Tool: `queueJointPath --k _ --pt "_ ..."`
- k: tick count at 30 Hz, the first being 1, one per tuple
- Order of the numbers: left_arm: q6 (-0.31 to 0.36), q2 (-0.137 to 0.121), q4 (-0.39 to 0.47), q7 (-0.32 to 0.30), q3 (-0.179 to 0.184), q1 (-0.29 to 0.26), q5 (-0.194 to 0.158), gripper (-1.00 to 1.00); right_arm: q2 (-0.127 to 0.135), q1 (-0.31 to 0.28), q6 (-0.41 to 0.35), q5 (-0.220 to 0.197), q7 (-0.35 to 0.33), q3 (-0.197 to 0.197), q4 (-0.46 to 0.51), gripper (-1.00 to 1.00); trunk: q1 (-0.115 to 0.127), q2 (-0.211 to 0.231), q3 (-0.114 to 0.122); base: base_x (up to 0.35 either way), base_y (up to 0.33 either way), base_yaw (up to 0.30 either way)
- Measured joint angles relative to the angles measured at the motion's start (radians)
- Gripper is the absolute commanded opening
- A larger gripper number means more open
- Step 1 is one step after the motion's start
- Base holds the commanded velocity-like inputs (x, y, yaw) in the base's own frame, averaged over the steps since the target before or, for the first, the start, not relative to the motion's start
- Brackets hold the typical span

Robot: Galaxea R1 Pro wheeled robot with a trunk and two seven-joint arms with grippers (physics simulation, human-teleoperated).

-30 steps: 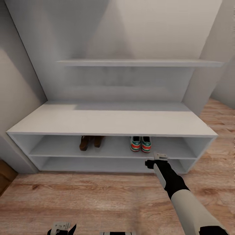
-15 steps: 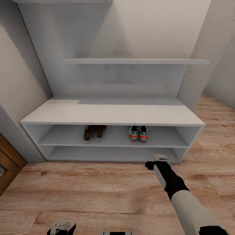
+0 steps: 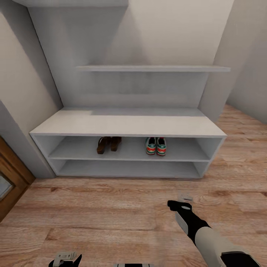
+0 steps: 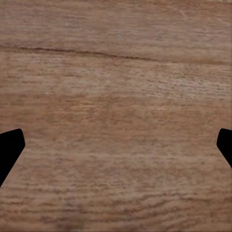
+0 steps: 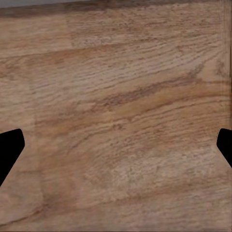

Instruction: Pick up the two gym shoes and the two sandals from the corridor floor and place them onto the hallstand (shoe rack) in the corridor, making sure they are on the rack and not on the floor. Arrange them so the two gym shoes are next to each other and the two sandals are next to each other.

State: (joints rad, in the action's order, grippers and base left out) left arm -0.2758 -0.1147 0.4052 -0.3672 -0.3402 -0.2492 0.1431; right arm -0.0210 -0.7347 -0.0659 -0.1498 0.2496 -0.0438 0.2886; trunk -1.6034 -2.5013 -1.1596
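The two gym shoes (image 3: 155,145) stand side by side on the upper shelf tier of the light-grey hallstand (image 3: 126,125), right of centre. On the same tier, left of centre, the two brown sandals (image 3: 108,143) sit together. My right gripper (image 3: 184,197) hovers over the corridor floor (image 3: 111,215) in front of the rack's right half, well short of it. In the right wrist view the right gripper (image 5: 116,145) is open, with only planks between its fingertips (image 5: 9,150). My left gripper (image 3: 63,256) is low at the picture's bottom edge. The left gripper (image 4: 116,145) is also open over bare wood.
A grey wall shelf (image 3: 148,68) hangs above the hallstand. A brown wooden door or panel (image 3: 11,178) stands at the left edge, and grey walls close in on both sides. Wood flooring stretches away past the rack's right end (image 3: 241,148).
The whole view has pulled back from the hallstand, so the camera has moved. My right gripper now sits lower in the picture and farther from the rack. The shoes and sandals stay put.
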Motion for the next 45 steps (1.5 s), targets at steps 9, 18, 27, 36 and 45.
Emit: queueJointPath --k 9,18,27,36,45 --pt "0.000 0.002 -0.001 0.010 0.000 0.000 -0.001 1.00 0.006 0.002 0.241 0.039 0.003 -0.001 -0.216 1.00 0.000 0.000 0.000 -0.004 0.000 0.000" --pt "0.000 0.001 -0.001 0.012 -0.008 0.001 -0.002 1.00 0.008 0.088 0.368 0.174 0.000 -0.002 -0.257 1.00 0.000 0.000 0.000 0.000 0.000 0.000" --pt "-0.001 -0.001 0.000 0.010 -0.086 0.001 0.000 1.00 0.008 0.187 0.497 0.260 -0.004 -0.002 -0.261 1.00 0.000 0.000 0.000 0.000 0.000 0.000" --pt "-0.002 -0.001 0.000 0.010 -0.112 0.001 0.003 1.00 0.008 0.211 0.534 0.278 -0.005 -0.003 -0.261 1.00 0.000 0.000 0.000 0.000 0.000 0.000" --pt "-0.002 -0.001 -0.001 0.009 -0.116 0.005 0.004 1.00 0.006 0.220 0.537 0.281 -0.001 -0.003 -0.261 1.00 0.000 0.000 0.000 0.000 0.000 0.000"
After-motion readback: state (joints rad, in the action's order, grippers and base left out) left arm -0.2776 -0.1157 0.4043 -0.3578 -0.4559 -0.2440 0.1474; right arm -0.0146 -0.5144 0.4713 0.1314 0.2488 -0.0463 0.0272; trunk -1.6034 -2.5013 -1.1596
